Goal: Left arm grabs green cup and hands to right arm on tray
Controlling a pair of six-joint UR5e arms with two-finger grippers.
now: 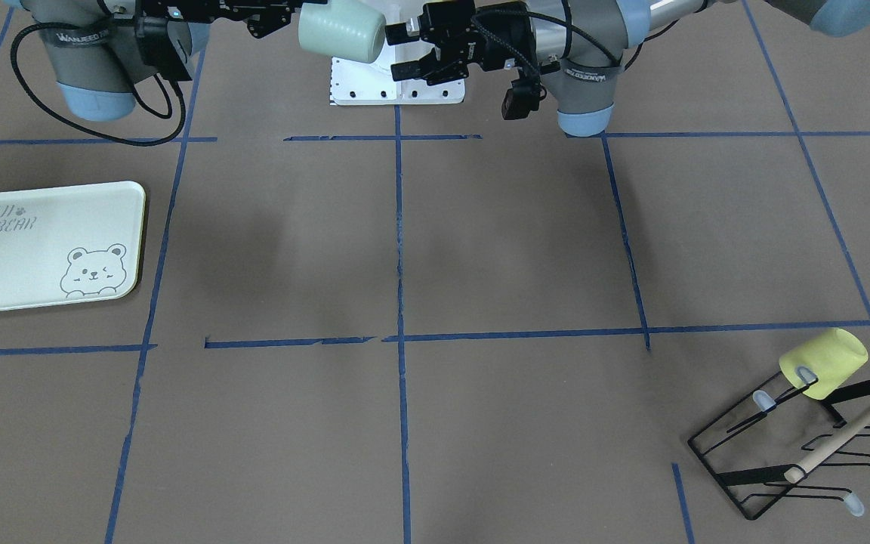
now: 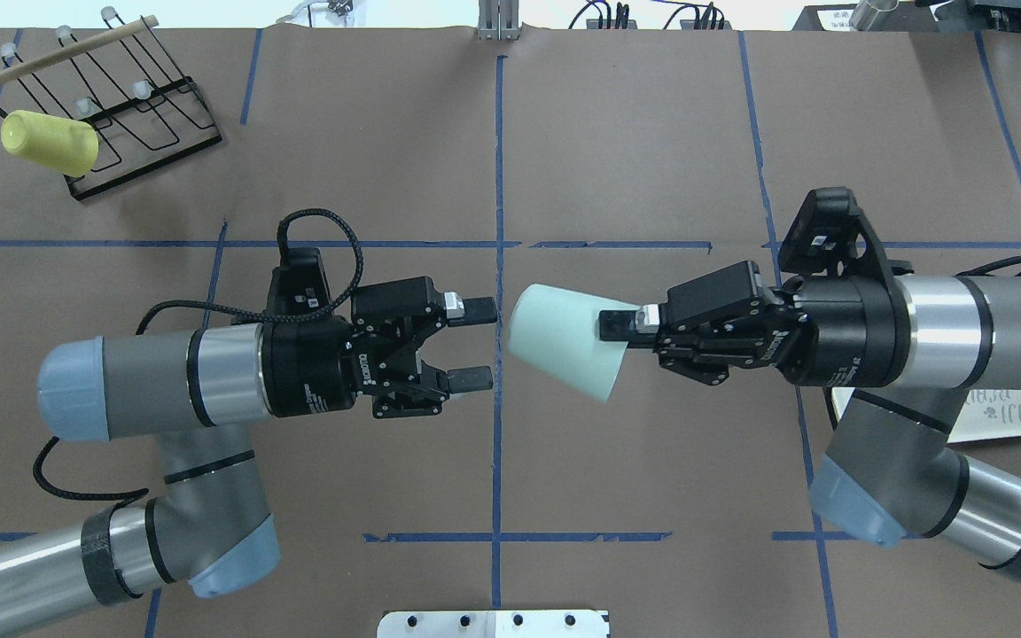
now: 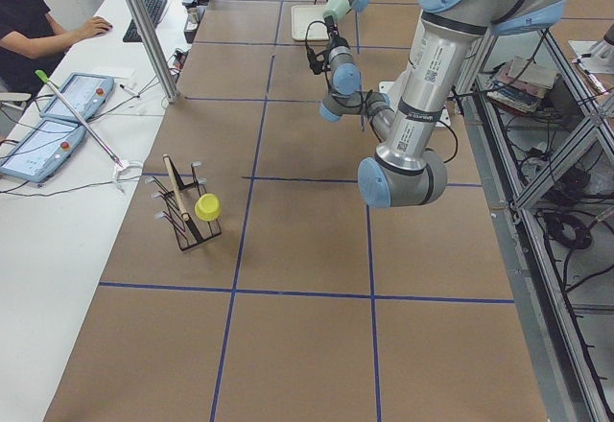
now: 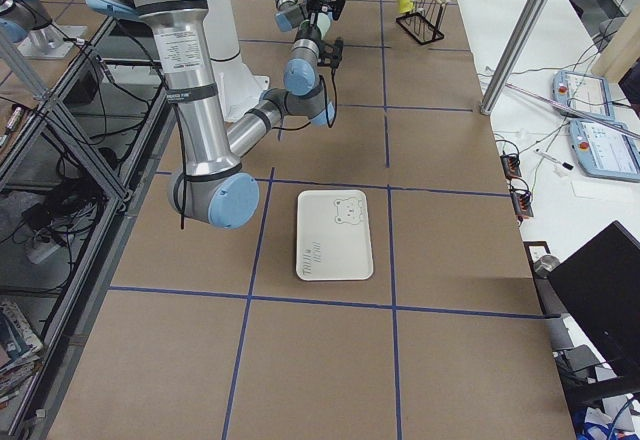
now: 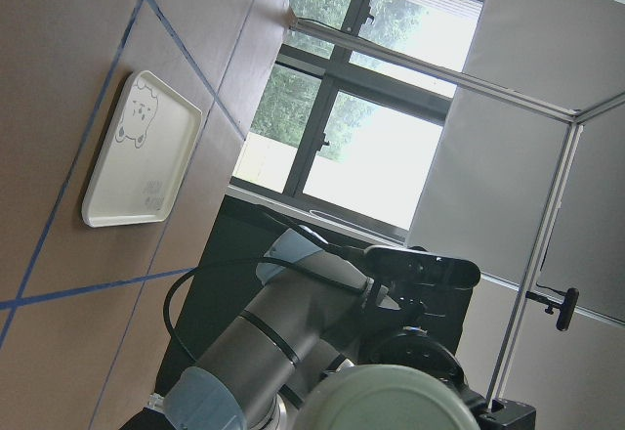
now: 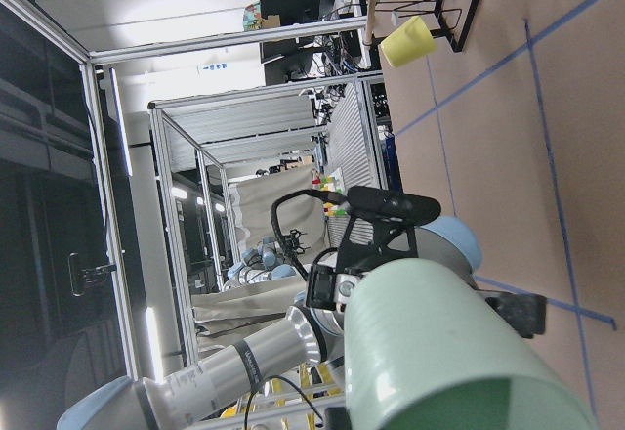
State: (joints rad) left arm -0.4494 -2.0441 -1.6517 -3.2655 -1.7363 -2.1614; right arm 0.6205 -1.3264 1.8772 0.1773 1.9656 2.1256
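Note:
The green cup [image 2: 564, 350] hangs on its side in mid-air above the table's middle, base toward the left arm. My right gripper [image 2: 614, 335] is shut on the cup's rim, one finger [image 2: 619, 321] outside the wall and the other hidden inside. My left gripper [image 2: 472, 344] is open and empty, its fingertips just short of the cup's base. In the front-facing view the cup [image 1: 340, 30] sits between the right gripper [image 1: 280, 19] and the left gripper [image 1: 402, 51]. The tray [image 1: 46, 245] lies empty on the right arm's side; in the overhead view the tray [image 2: 1007, 416] is mostly hidden under the right arm.
A yellow cup [image 2: 50, 142] hangs on a black wire rack [image 2: 134, 111] with a wooden bar at the far left corner. A white mounting plate [image 2: 493, 623] sits at the near edge. Blue tape lines [image 1: 399, 249] grid the brown table.

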